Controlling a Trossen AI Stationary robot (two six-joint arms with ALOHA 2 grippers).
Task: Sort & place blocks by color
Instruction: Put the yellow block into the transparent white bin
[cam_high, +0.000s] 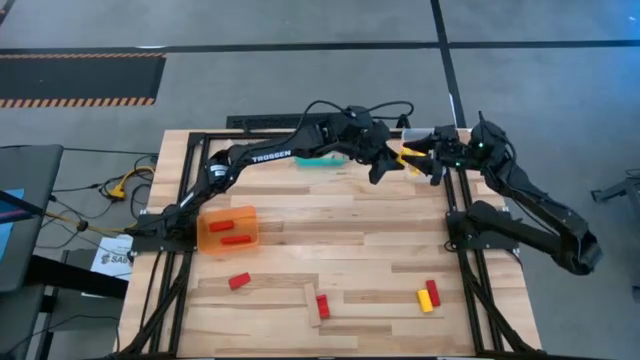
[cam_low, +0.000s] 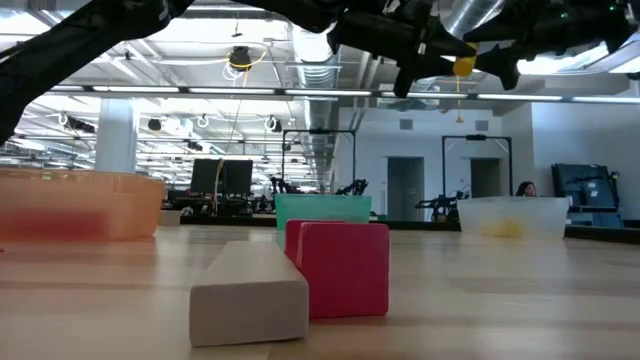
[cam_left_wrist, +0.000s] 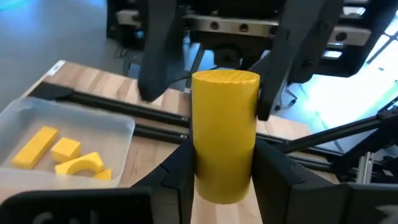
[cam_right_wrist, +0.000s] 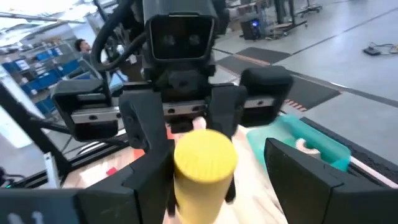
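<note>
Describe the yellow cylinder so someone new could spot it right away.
Look at the table's far edge, where the two arms meet in the air. The yellow cylinder is up there, gripped between the left gripper's fingers, the only block off the table.

Yellow cylinder (cam_left_wrist: 224, 134) aloft; blocks (cam_high: 322, 303) strewn on wood.

Even, bright overhead light fills the scene, and ceiling lamps (cam_low: 240, 58) glow white in the low view. Shadows on the desk (cam_high: 350, 225) are soft and faint. The nearest pale block (cam_low: 250, 292) is blurred, as are the dark fingers (cam_right_wrist: 298, 180) in the right wrist view. The floor glares blue-white off to the right beyond the yellow cylinder (cam_left_wrist: 225, 134).
</note>
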